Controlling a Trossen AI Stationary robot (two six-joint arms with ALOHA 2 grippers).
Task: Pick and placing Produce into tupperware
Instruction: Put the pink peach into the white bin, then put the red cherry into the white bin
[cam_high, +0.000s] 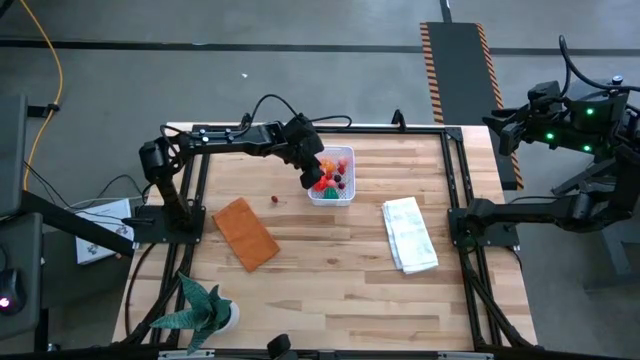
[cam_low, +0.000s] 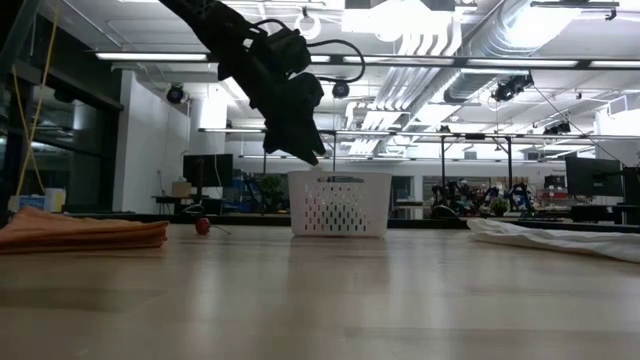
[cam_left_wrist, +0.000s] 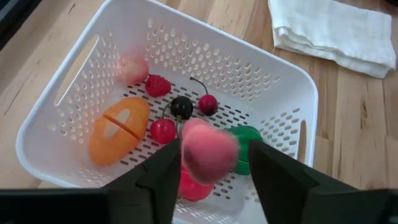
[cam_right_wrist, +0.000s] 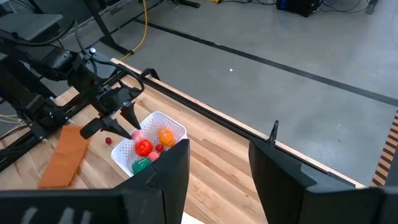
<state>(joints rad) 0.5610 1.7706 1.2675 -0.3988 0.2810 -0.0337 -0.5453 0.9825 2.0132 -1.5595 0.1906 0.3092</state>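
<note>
The tupperware, a white perforated tub (cam_high: 345, 155), stands on the wooden table at the far middle. It holds produce: an orange piece (cam_left_wrist: 118, 129), a red ball (cam_right_wrist: 143, 147), a green piece (cam_left_wrist: 245, 134), and small red and dark berries. My left gripper (cam_left_wrist: 211, 146) hangs open over the tub's left side, slanting down. A pink piece (cam_left_wrist: 208, 154) shows blurred between its fingers. One small red berry (cam_high: 274, 199) lies on the table left of the tub. My right gripper (cam_right_wrist: 217, 155) is open and holds nothing, raised high beyond the table's far right corner. My left gripper has the pink piece (cam_left_wrist: 217, 158) between its fingers above the tub's inside. A gap shows between the piece and one finger (cam_left_wrist: 267, 168). Whether the other finger (cam_left_wrist: 165, 174) touches it, I cannot tell.
An orange-brown flat rectangle (cam_high: 245, 232) lies left of the middle. A folded white cloth (cam_high: 410, 235) lies right of the tub. A green spiky plant (cam_high: 205, 308) stands at the near left corner. Black frame rails run along the table's left, far and right edges.
</note>
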